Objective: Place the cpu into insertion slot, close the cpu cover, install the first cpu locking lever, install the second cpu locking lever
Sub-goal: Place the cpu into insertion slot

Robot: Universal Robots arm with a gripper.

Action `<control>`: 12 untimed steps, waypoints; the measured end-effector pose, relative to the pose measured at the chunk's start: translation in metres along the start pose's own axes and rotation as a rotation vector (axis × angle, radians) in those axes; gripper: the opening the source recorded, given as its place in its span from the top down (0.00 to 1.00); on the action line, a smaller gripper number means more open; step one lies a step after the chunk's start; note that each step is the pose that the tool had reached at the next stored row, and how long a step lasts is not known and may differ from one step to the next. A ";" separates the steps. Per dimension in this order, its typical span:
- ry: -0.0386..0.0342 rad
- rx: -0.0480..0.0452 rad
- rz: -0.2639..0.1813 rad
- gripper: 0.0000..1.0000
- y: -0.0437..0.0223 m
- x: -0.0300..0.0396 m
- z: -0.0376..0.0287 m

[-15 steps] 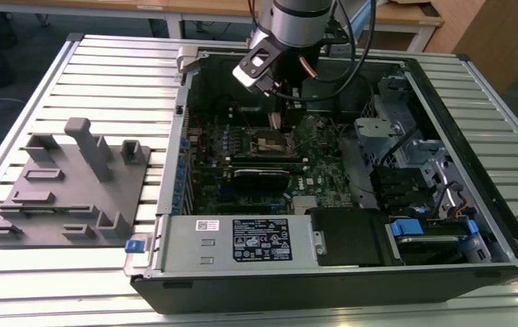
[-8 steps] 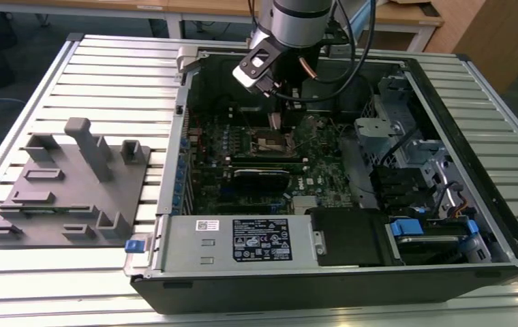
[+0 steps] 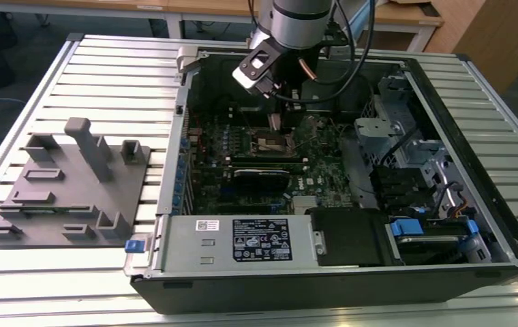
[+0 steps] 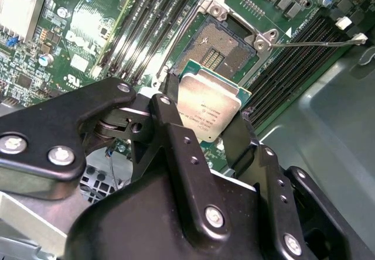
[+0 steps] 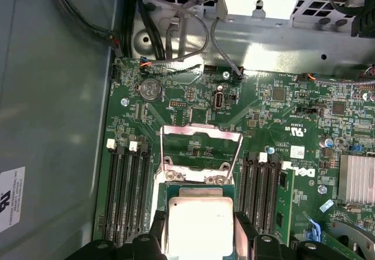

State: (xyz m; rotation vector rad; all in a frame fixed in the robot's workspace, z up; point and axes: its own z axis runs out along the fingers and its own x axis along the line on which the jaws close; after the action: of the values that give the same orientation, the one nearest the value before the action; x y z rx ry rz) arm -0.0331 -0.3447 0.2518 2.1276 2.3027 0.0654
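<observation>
My gripper hangs inside the open computer case, a little above the insertion slot on the green motherboard. It is shut on the cpu, a flat silver-grey square pinched at two opposite edges by the black fingers. In the first wrist view the cpu hovers over the near edge of the socket. The insertion slot lies uncovered, its dark contact field showing. The shiny cpu cover is swung open beyond the socket. A thin wire lever sticks out sideways.
Rows of black memory slots flank the socket on both sides. A silver labelled power-supply box fills the case's near edge, and drive cages stand at the exterior view's right. A grey fixture plate lies on the slatted table.
</observation>
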 end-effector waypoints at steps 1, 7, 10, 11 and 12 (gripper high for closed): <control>0.0000 0.0000 0.000 0.46 -0.0007 0.0000 0.0008; 0.0000 -0.0002 0.008 0.46 -0.0019 0.0000 0.0061; -0.0002 -0.0004 0.018 0.46 -0.0023 0.0000 0.0082; -0.0004 -0.0005 0.021 0.46 -0.0025 -0.0001 0.0085; -0.0005 -0.0005 0.024 0.46 -0.0025 -0.0001 0.0088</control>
State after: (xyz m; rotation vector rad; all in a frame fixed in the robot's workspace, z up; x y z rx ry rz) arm -0.0354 -0.3448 0.2430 2.1551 2.2767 0.0655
